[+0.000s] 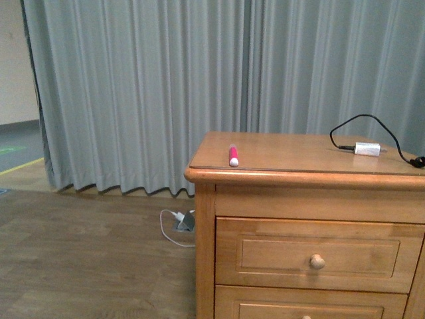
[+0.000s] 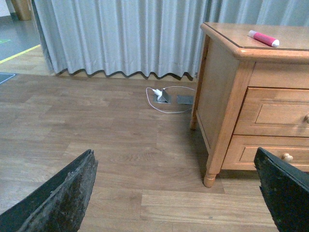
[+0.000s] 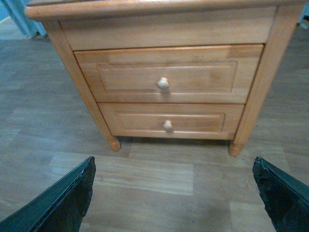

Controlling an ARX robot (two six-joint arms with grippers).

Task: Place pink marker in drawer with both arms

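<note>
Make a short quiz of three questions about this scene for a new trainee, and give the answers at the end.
1. Fill the gap: the left gripper and the right gripper are both ___ (open or shut).
2. True or false: the upper drawer is pulled out.
3. Where does the pink marker lie? A: inside the upper drawer. B: on top of the nightstand. C: in the left gripper.
Key: 1 open; 2 false; 3 B.
</note>
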